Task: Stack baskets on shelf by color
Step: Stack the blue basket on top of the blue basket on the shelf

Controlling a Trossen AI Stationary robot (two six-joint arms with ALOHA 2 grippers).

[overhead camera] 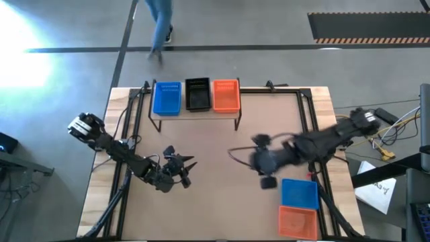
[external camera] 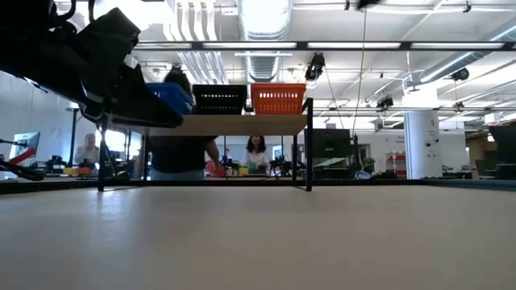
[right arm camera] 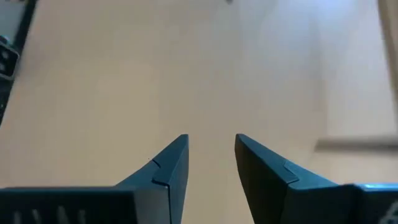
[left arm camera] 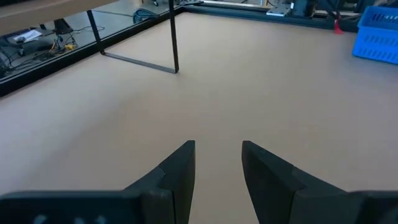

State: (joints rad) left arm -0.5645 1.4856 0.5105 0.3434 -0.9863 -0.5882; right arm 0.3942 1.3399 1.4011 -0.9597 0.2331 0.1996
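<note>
Spread left pincer, perforated blue basket beyond

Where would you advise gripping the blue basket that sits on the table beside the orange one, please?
Grip one long wall of the blue basket near its middle, coming from straight above: it sits upright with its mouth open, so one finger can drop inside and one outside. The back long wall looks best, being nearer the right tool; the long wall against the orange basket leaves no finger room.
</note>
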